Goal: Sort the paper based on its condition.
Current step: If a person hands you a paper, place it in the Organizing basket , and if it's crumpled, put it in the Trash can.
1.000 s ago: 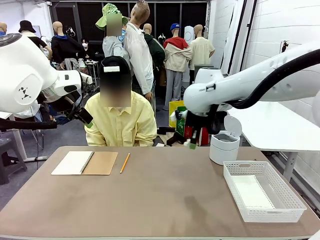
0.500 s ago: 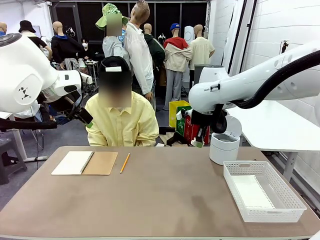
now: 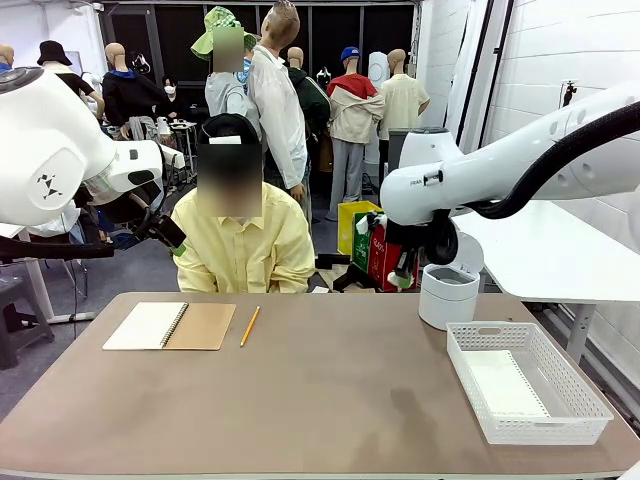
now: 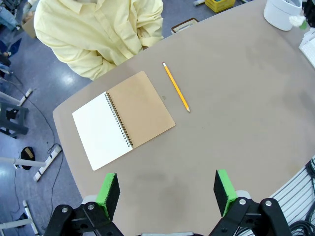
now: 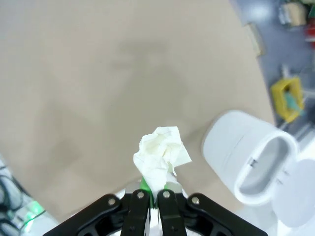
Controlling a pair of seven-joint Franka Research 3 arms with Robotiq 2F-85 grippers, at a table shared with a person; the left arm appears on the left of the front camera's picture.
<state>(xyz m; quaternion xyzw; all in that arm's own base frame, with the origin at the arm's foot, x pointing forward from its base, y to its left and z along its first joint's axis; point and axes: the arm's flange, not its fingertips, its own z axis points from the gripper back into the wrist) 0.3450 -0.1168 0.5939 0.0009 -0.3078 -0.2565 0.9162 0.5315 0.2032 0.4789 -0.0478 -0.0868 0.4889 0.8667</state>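
Right gripper (image 3: pixel 405 277), in the front view, hangs above the far right part of the table (image 3: pixel 300 400), just to the left of the small white bin (image 3: pixel 449 293) with its lid flipped up. Its jaws are clenched. From this side I cannot make out well what is between them, only a small pale bit at the tips. The white basket (image 3: pixel 525 380) stands nearer to the robot than the bin, with a flat sheet (image 3: pixel 505 385) lying inside it. The left gripper (image 3: pixel 165 235) is well apart from the bin, high over the far left edge, beside the person's sleeve.

From the left wrist, the left gripper (image 4: pixel 167 189) is released, its green pads (image 4: pixel 224 184) wide apart — nothing between them. Below it lie the open notebook (image 4: pixel 123 120) and the pencil (image 4: pixel 176 87); the bin (image 4: pixel 283 12) is far away at the corner of the table.

From the right wrist, the right gripper (image 5: pixel 150 194) is grasping a crumpled ball of paper (image 5: pixel 160 157), which sticks out past the fingertips. The bin (image 5: pixel 251 157) lies off to one side of the ball, its open mouth (image 5: pixel 268 164) not yet under it. So the coming move, I judge, is a short sideways shift toward that opening — the right arm is clearly the nearer one.
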